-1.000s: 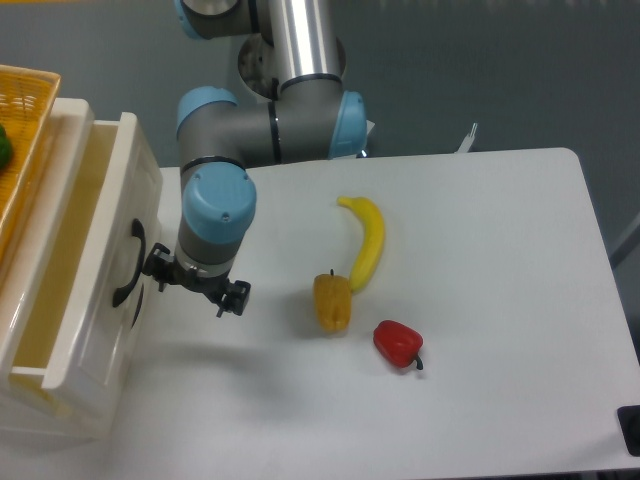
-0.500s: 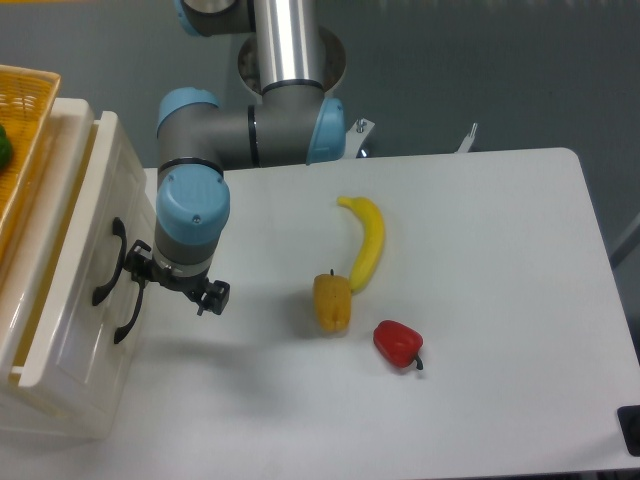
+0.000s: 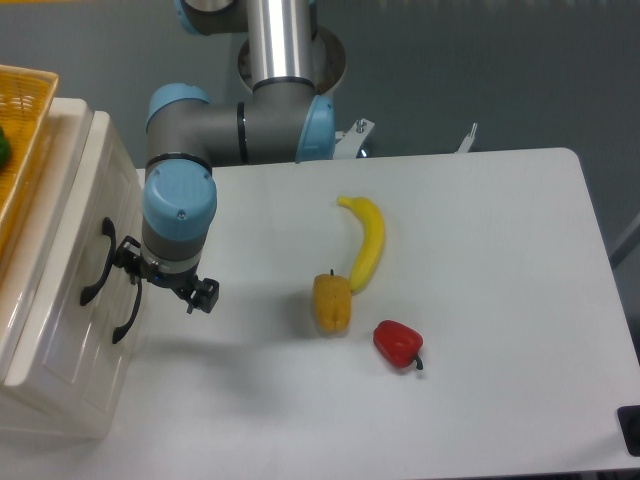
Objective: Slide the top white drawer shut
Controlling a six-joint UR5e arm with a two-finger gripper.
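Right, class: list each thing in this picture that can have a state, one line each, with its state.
Glossy cream-white top drawer with curved black handle: nearly or fully closed.
Matching lower drawer: closed.
Gripper: at the top drawer's front; jaws wide open.
Yellow wicker basket: on the cabinet, holding something green.

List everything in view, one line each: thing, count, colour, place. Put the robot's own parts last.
top white drawer: 1, cream-white with black handle, left edge, nearly shut.
lower drawer front: 1, cream-white with black handle, below it.
wicker basket: 1, yellow, on the cabinet top, holding something green.
banana: 1, yellow, table centre.
orange bell pepper: 1, at the banana's near end.
red bell pepper: 1, right of the orange one.
table: 1, white.
arm: 1, grey and blue.
pincer: 1, black, against the drawer front.
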